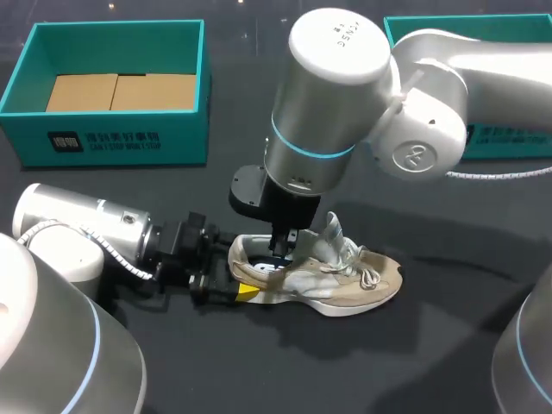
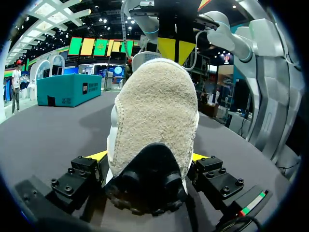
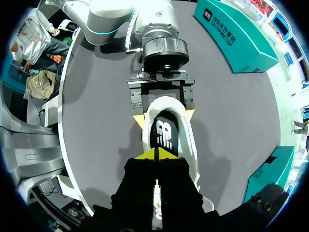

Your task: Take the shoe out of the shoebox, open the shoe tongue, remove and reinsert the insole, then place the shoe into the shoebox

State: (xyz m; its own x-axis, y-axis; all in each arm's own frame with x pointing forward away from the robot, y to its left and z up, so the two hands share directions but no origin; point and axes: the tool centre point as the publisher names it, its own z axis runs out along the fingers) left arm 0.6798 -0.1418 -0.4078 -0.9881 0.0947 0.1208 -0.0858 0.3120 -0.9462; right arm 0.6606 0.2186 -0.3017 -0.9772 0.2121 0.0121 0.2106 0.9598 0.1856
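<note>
A beige and white shoe [image 1: 345, 280] lies on its sole near the middle of the dark table [image 1: 414, 362], outside both boxes, with its toe toward the robot's right. In the head view much of its opening is hidden by the right arm [image 1: 345, 95], which comes down from above. The right gripper [image 1: 285, 244] reaches into the opening just behind the raised tongue [image 1: 331, 233]. The right wrist view shows its yellow tips pressed together, closed, with their point resting on the dark insole [image 3: 164, 135] inside the shoe. Whether a thin edge of the insole is pinched between them cannot be made out. In that same view the gripper's black body hides the toe of the shoe. The left gripper [image 1: 235, 285] lies low along the table and is clenched on the shoe's heel, one yellow finger on each side. In the left wrist view the heel fills the middle of the view and hides the rest of the shoe. Open tabletop lies on the near side of the shoe and to its right. A teal shoebox [image 1: 103, 138], open with brown cardboard [image 1: 121, 90] on its floor, stands at the far left, well apart from the shoe. A second teal box [image 1: 509, 138] stands at the far right, largely covered by the right arm.
</note>
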